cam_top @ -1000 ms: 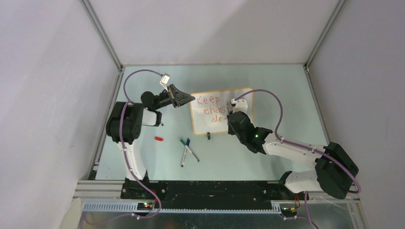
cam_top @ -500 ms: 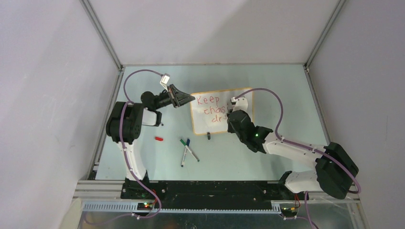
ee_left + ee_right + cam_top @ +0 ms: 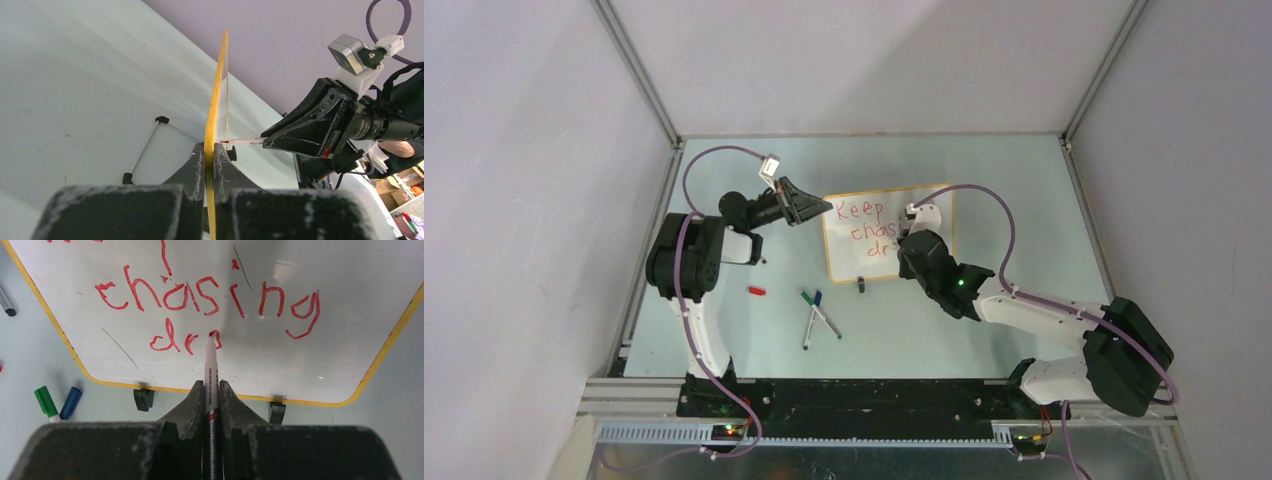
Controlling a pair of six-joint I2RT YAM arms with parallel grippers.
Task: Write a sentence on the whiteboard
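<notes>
Roughly two thirds written, by my reading: the sentence [image 3: 207, 294] on the whiteboard [image 3: 330, 355] shows "Keep" on top, "chasing" complete on the second line, and a third line reading "dr" plus the first curl of the next letter. The rest of "dreams" is left to do. The whiteboard stands propped on its black clip feet [image 3: 143, 398] mid-counter [image 3: 984, 180], toward the far side. The left tool [image 3: 210, 156] is pinched narrow on the board's left yellow edge, steadying it. The right tool [image 3: 211, 389] is closed on a red marker [image 3: 210, 362], whose tip touches the board at that curl.

Right of the tip the board is bare white, though the tail of the "g" hangs down toward that line farther right, and the lower frame runs just beneath the writing. A green pen [image 3: 45, 401] and a blue pen [image 3: 71, 402] lie on the counter near the board's left foot, apart from both tools.
</notes>
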